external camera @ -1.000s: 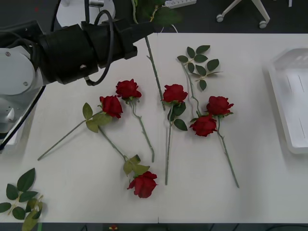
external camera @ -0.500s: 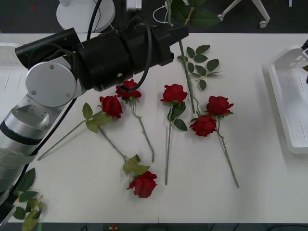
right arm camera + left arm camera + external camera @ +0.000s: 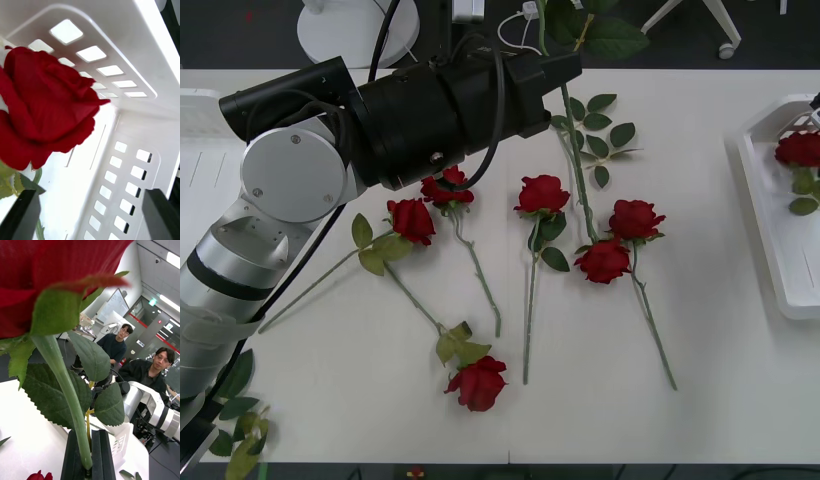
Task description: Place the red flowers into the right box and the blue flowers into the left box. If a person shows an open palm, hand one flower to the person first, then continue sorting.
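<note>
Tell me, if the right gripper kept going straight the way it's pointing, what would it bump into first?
Probably the red rose right ahead of the right gripper, whose fingers are open, with the slotted wall and floor of the right box behind it. Depth is hard to judge here.

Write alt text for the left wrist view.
The left hand is shut on a red flower, its green stem pinched upright between black fingers, with serrated leaves spreading behind it above the white table.
</note>
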You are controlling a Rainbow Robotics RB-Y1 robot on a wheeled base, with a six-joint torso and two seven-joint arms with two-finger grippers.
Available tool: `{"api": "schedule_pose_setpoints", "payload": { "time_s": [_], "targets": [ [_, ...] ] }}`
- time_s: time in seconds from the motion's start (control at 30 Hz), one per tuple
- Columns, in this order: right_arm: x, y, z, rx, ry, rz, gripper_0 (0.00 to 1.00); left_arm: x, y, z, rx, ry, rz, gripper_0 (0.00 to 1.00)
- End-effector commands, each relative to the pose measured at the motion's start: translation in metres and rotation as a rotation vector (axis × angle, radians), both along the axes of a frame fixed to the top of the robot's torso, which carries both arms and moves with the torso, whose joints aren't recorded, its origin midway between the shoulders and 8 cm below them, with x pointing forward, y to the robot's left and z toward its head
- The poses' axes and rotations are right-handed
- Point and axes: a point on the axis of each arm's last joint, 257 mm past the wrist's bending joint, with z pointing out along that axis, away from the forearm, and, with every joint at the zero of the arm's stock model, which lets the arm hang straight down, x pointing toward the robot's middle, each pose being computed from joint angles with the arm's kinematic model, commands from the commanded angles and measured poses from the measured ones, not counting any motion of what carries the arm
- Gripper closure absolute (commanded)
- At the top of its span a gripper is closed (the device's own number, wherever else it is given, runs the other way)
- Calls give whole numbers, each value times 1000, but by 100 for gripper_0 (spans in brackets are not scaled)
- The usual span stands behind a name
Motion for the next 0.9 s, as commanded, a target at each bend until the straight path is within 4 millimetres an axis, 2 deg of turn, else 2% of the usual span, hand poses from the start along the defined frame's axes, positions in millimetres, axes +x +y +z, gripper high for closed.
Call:
{"api": "schedule_pose_setpoints", "payload": {
  "time_s": [0.03, 0.13, 0.23, 0.37, 0.43, 0.47, 0.5, 0.57, 0.63, 0.67, 0.73, 0.9],
  "targets": [
    [14, -5, 56, 16, -54, 44, 8, -22, -19, 36, -60, -10, -64, 100],
    [8, 3, 76, 62, -27, 86, 5, -22, -19, 36, -60, -10, -64, 100],
    [2, 29, 91, 141, 11, 157, 4, -22, -19, 36, -60, -10, -64, 100],
    [-13, 89, 97, 319, 77, 302, 3, -22, -19, 36, -60, -10, -64, 100],
    [-21, 118, 94, 396, 107, 376, 3, -22, -19, 36, -60, -10, -64, 100],
    [-29, 145, 90, 449, 134, 445, 2, -22, -19, 36, -60, -10, -64, 100],
    [-34, 155, 89, 467, 146, 472, 2, -22, -19, 36, -60, -10, -64, 100],
    [-50, 191, 83, 533, 184, 552, 1, -22, -19, 36, -60, -10, -64, 100],
    [-74, 225, 79, 649, 227, 621, 1, -22, -19, 36, -60, -10, -64, 100],
    [-80, 233, 78, 681, 237, 635, 1, -22, -19, 36, -60, -10, -64, 100],
    [-106, 262, 75, 794, 299, 689, 0, -22, -19, 36, -60, -10, -64, 100],
    [-142, 305, 77, 936, 381, 790, 0, -22, -19, 36, -60, -10, -64, 100]
  ]
}}
